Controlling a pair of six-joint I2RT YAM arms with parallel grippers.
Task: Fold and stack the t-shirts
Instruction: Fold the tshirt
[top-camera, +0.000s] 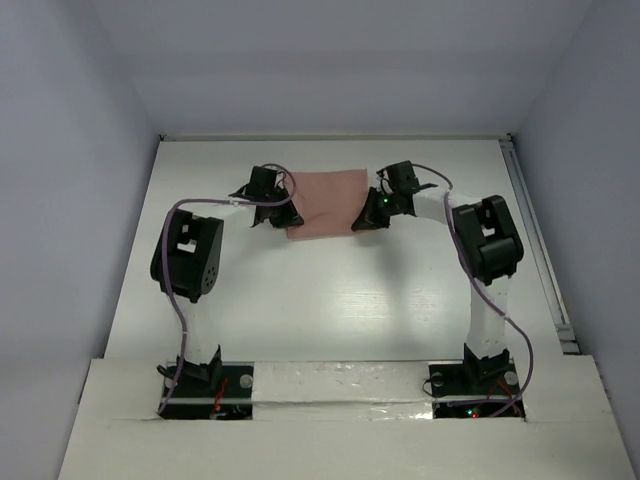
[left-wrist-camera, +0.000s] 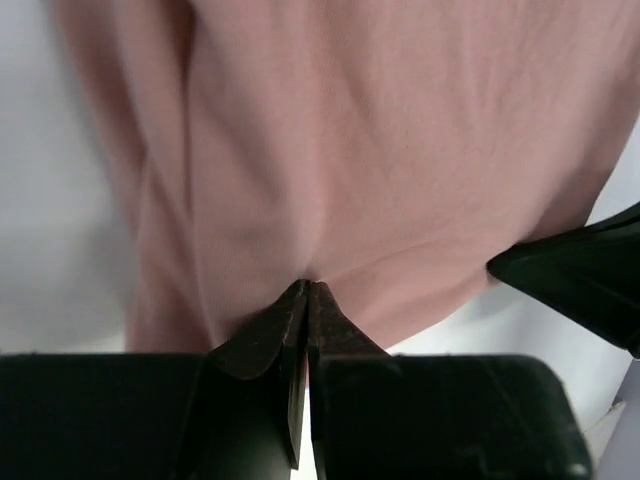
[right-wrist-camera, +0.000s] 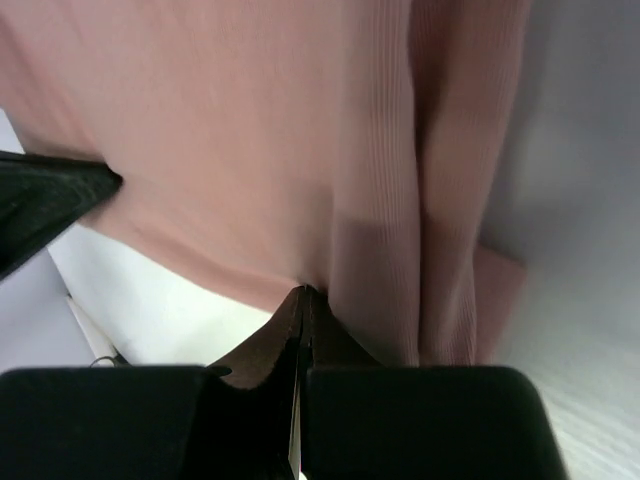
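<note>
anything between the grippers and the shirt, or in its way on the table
Nothing visible does. The left gripper and the right gripper are each shut directly on the t-shirt edge, and the table in front of it shows only the arms.

The t-shirt (top-camera: 328, 200) is matt cloth with a fine ribbed knit. The left gripper (left-wrist-camera: 307, 288) and right gripper (right-wrist-camera: 302, 292) look like smooth black plastic; the table (top-camera: 330, 310) is matt white.
</note>
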